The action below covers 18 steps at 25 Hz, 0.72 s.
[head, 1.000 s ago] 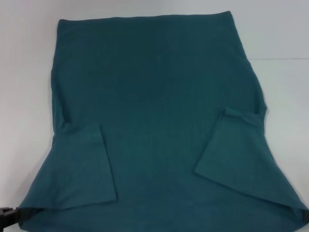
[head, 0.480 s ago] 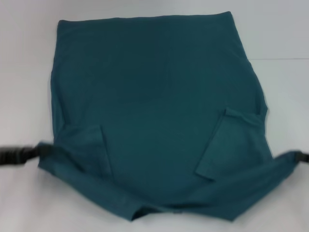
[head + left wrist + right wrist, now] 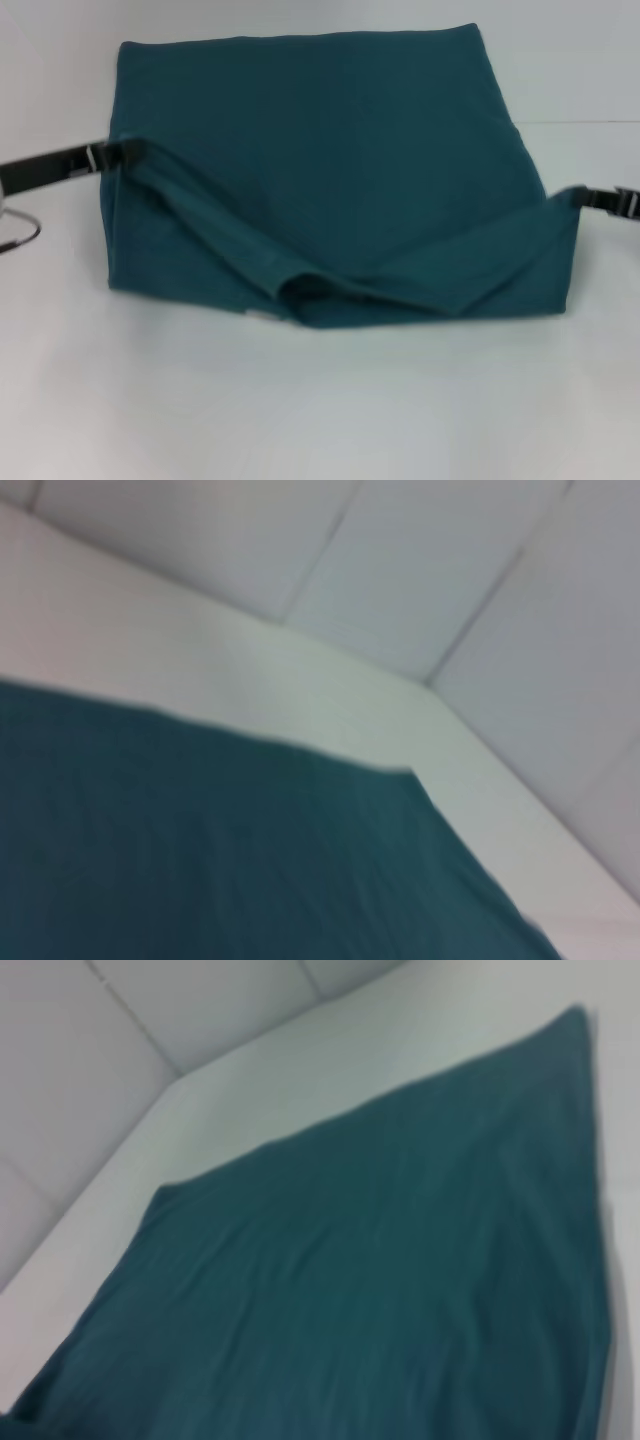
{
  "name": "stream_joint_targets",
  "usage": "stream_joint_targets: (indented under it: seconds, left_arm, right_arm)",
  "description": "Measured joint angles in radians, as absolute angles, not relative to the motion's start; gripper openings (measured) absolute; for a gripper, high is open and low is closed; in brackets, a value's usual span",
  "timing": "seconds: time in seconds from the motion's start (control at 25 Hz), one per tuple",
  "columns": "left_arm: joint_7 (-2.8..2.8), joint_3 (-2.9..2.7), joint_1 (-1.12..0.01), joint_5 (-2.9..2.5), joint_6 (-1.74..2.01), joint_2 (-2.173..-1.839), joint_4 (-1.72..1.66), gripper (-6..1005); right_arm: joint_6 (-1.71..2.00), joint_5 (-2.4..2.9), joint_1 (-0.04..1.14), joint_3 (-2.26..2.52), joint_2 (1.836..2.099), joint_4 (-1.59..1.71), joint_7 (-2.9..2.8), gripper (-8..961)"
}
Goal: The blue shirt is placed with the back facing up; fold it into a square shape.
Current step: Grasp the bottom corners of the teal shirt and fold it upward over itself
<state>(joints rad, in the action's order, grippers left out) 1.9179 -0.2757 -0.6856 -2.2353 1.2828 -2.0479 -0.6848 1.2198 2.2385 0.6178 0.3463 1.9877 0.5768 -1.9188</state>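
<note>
So the blue shirt (image 3: 330, 150) is lying on the white table (image 3: 320, 400), spread across the middle and far part of it, and it's mid-fold. Each gripper has one near corner of the shirt. The left gripper (image 3: 118, 155) is at the shirt's left edge and its fingers look clamped on the cloth there. The right gripper (image 3: 590, 197) is at the right edge, fingers pinched on that corner too, going by how the fabric peaks up into it.

Both held corners are lifted off the table and the edge between them sags in a shallow V, with the low point resting near the front middle. Holding both corners at once makes sense to me: it keeps the edge roughly stretched, so the near part can go over the far part as one flap instead of bunching up. The left corner sits a bit farther back than the right one, so the flap is slightly skewed.

The wrist views only show plain teal cloth and table, no fingers, so nothing extra to learn there.

My guess is the job is about halfway. The flap isn't laid down yet, and that sagging middle could end up as a crease if it isn't pulled flat when it lands
</note>
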Motion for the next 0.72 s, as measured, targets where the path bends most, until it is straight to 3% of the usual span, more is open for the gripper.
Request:
stream_joint_targets:
  seconds: [0.52,0.72]
  left_arm:
    - [1.632,-0.284,-0.817,-1.941,0.845,-2.058,-0.462,68]
    - [1.472,-0.28,-0.845,-1.786,0.727,-2.078,-0.409,72]
  right_arm:
    - [0.753,2.208,0.823,0.35,1.997,0.414,-1.789,33]
    - [0.633,2.146,0.874,0.35,2.0,0.373,-1.717,35]
